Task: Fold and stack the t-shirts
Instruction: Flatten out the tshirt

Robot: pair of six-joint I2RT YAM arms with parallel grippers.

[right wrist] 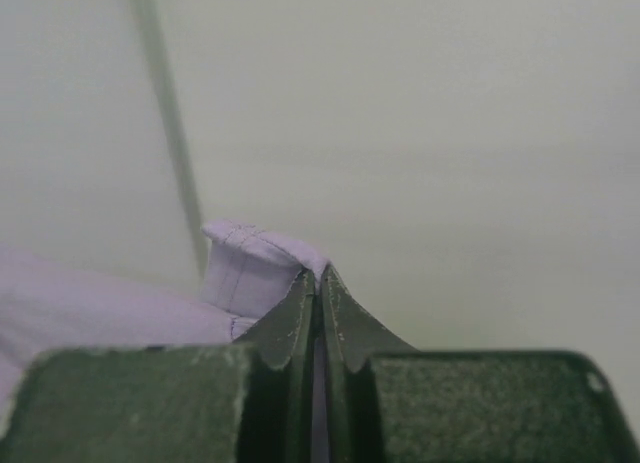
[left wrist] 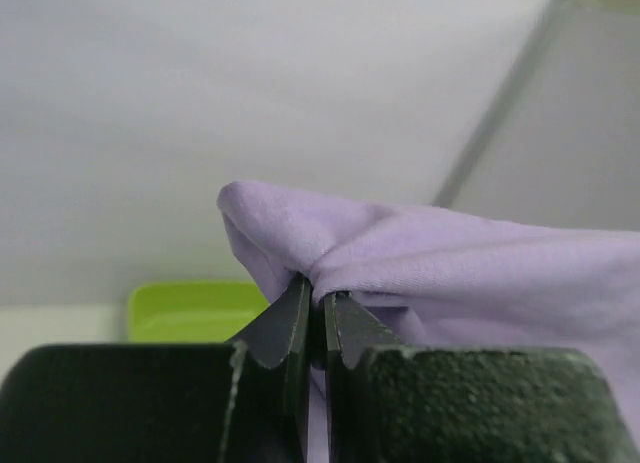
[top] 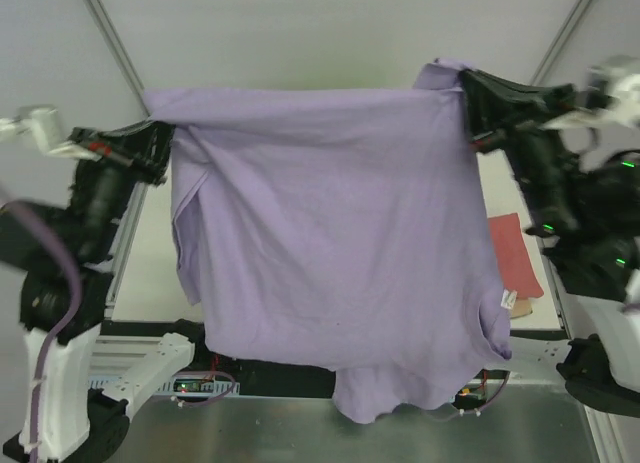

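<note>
Lilac t-shirt [top: 330, 243] hangs spread in air over worktop [top: 148, 268]. Left pincer [left wrist: 312, 286] clamped shut on one top corner, right pincer [right wrist: 316, 275] on other. Step, likely: spreading before fold. Next: lower flat, beside rose-red folded t-shirt [top: 512, 255] at right edge.

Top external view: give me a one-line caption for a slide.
The left gripper and right gripper each pinch a corner of a large lilac cotton t-shirt, hanging it spread wide between them.

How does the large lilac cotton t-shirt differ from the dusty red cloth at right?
The lilac cotton t-shirt hangs spread between the left pincer and right pincer; the dusty red cloth lies on the table. The lilac one looks far larger; the red one is partly hidden behind it.
</note>
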